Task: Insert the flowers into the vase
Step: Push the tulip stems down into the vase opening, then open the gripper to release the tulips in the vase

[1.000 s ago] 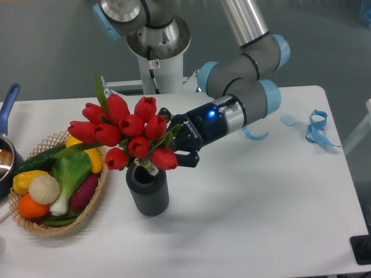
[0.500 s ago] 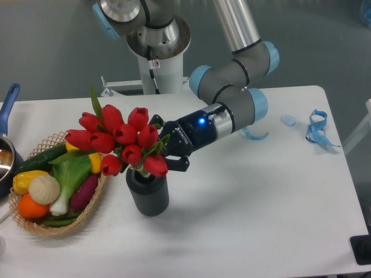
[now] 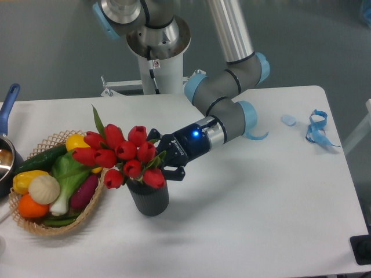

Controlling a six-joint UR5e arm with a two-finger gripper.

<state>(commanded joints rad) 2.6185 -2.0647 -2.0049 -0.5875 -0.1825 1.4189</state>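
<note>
The white desk (image 3: 249, 197) carries everything here. Over it the arm (image 3: 223, 101) reaches down and to the left from its base (image 3: 155, 43), a blue light showing on the wrist. A wicker basket (image 3: 87, 211) of produce sits at the desk's left side, with a green leafy vegetable, yellow and orange pieces and a pale round one in it. The flowers (image 3: 122, 153) stand with their stems going down into the vase (image 3: 149, 197), red heads spread above its mouth and leaning left over the basket's rim. The vase is upright just right of the basket. The claw (image 3: 165, 159) is right behind the blooms above the vase; its fingers clamp the stems. A blue ribbon (image 3: 316, 128) lies near the desk's far right edge. A pan (image 3: 7, 139) shows at the left border.
</note>
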